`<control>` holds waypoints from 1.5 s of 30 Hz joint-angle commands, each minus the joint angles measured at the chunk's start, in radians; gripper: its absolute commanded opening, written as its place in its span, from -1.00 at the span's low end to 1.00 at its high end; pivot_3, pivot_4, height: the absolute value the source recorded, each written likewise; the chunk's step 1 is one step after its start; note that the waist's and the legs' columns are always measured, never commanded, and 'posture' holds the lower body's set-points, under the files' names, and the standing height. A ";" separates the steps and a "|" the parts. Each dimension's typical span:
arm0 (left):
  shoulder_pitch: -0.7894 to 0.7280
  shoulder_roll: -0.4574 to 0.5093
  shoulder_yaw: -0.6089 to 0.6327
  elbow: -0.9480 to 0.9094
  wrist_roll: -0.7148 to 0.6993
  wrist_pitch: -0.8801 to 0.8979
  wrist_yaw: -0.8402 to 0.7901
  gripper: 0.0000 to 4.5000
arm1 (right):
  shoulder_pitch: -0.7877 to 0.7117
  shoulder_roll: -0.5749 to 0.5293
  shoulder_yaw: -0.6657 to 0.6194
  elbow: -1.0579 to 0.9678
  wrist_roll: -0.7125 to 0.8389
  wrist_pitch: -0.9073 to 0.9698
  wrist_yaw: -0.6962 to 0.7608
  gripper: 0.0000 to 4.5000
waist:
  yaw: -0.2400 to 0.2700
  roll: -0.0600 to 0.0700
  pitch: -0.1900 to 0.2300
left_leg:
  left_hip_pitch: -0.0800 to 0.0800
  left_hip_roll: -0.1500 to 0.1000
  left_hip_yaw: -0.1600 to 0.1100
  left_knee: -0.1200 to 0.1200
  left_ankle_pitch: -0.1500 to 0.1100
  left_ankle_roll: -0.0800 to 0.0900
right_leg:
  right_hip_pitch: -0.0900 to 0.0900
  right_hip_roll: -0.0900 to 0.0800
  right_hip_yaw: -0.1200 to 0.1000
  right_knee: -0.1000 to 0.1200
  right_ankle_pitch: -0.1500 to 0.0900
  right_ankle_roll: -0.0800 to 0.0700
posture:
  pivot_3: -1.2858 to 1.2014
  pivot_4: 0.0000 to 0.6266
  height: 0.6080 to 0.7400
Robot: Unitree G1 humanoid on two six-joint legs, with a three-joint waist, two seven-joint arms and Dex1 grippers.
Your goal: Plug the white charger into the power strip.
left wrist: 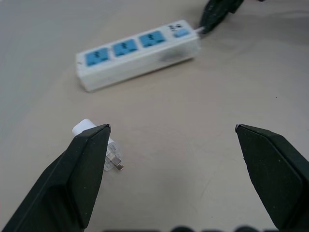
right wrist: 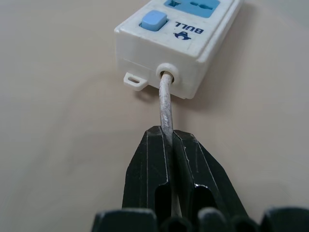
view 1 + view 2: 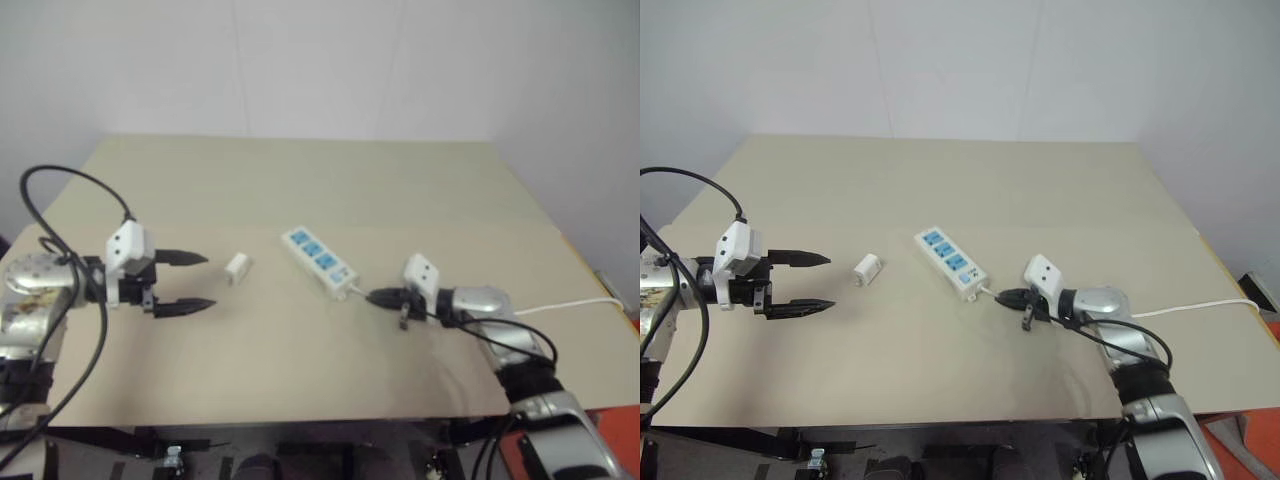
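Observation:
The white charger (image 3: 237, 267) lies on its side on the tan table, its metal prongs showing in the left wrist view (image 1: 110, 157). Just right of it lies the power strip (image 3: 319, 259), a white bar with three blue outlet faces (image 1: 125, 48) and a blue switch (image 2: 153, 20) at its near end. My left gripper (image 3: 182, 282) hovers open a short way left of the charger. My right gripper (image 2: 169, 145) is shut on the strip's thin white cable (image 2: 165, 104), right where it leaves the strip's end.
The cable (image 3: 570, 304) trails off to the table's right edge. The tan table (image 3: 300, 190) stretches bare behind the strip to a white wall. A black cable (image 3: 60, 190) loops over my left arm.

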 commanded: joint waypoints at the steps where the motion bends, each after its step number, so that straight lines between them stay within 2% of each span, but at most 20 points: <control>1: -0.018 -0.003 0.010 -0.002 0.000 -0.032 0.003 1.00 | 0.031 -0.037 -0.038 -0.060 0.014 -0.029 0.006 -0.41 | -0.001 0.000 0.000 | 0.001 0.000 0.001 0.000 0.000 0.000 | 0.000 0.000 0.000 -0.001 0.000 0.000 | 0.03 -0.52 1.00; 4: -0.024 -0.008 0.008 0.003 0.001 -0.039 0.003 1.00 | 0.066 -0.076 -0.064 -0.076 0.033 -0.032 0.018 0.05 | 0.005 0.000 0.000 | 0.004 0.000 0.002 0.000 0.000 -0.001 | 0.002 0.001 0.001 0.002 0.000 0.000 | 0.03 -0.52 1.00; 10: -0.011 -0.010 0.019 -0.002 -0.002 -0.044 0.013 1.00 | 0.150 -0.070 -0.201 -0.208 0.209 0.084 -0.020 0.97 | 0.007 0.000 0.000 | 0.005 0.000 0.002 0.001 0.001 -0.002 | 0.002 0.001 0.001 0.002 0.000 -0.001 | 0.03 -0.52 1.00; 15: -0.019 -0.018 0.010 0.013 0.005 -0.057 0.020 1.00 | 0.138 0.166 -0.195 -0.328 0.188 0.110 -0.324 0.99 | -0.002 0.000 0.000 | 0.006 0.002 0.002 0.000 0.001 -0.002 | 0.002 0.003 0.002 0.004 0.001 -0.002 | 0.03 -0.52 1.00; 19: -0.031 -0.023 0.004 0.021 0.010 -0.061 0.021 1.00 | 0.132 0.271 -0.134 -0.327 0.139 0.108 -0.420 0.99 | 0.004 0.000 0.000 | 0.005 0.001 0.002 0.001 0.002 -0.003 | 0.001 0.002 0.002 0.005 0.001 -0.002 | 0.03 -0.52 1.00; 23: -0.035 -0.026 0.001 0.022 0.011 -0.062 0.020 1.00 | 0.131 0.313 -0.066 -0.266 0.058 0.043 -0.460 0.99 | 0.011 0.000 0.000 | 0.004 0.000 0.002 0.001 0.002 -0.002 | 0.001 0.001 0.001 0.002 0.001 -0.001 | 0.03 -0.52 1.00; 45: -0.020 -0.007 0.012 0.006 0.019 -0.053 0.020 1.00 | 0.101 0.383 0.007 -0.039 -0.008 -0.036 -0.444 0.99 | 0.001 0.000 0.000 | 0.005 0.001 0.002 0.001 0.002 -0.002 | 0.001 0.002 0.001 0.003 0.001 -0.002 | 0.03 -0.52 1.00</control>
